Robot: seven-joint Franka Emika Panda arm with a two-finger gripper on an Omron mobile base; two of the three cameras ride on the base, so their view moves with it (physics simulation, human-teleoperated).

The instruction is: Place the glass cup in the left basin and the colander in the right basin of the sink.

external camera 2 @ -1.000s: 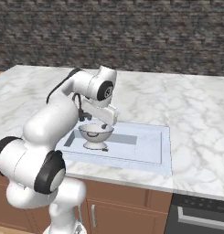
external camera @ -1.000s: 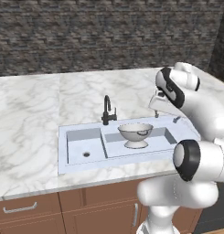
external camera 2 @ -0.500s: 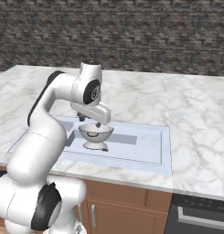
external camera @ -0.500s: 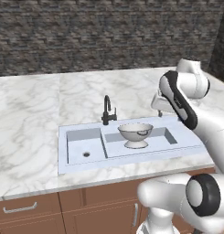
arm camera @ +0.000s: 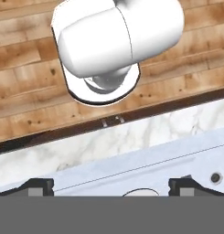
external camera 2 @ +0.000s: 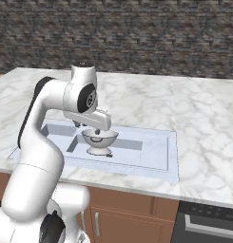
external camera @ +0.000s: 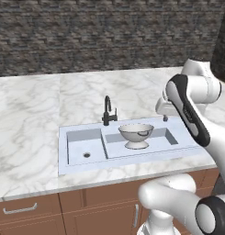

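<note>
Now, left base view: colander (external camera: 136, 135) upright on base ring inside right basin (external camera: 171, 137) of sink (external camera: 62, 166), mouth up, round so no long axis; right of black faucet (external camera: 107, 111). Left basin (external camera: 86, 146) left of faucet holds drain only, no glass cup.

Right base view: gripper (external camera 2: 89, 126) just above colander (external camera 2: 100, 140) rim, left side; risk: descent or swing knocks rim, tips bowl.

Hand view: fingertips (arm camera: 38, 187) spread wide, nothing between.

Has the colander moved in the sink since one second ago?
No. In the left base view the colander stands in the right basin, just right of the faucet, as before. The gripper hangs above it, open.
</note>
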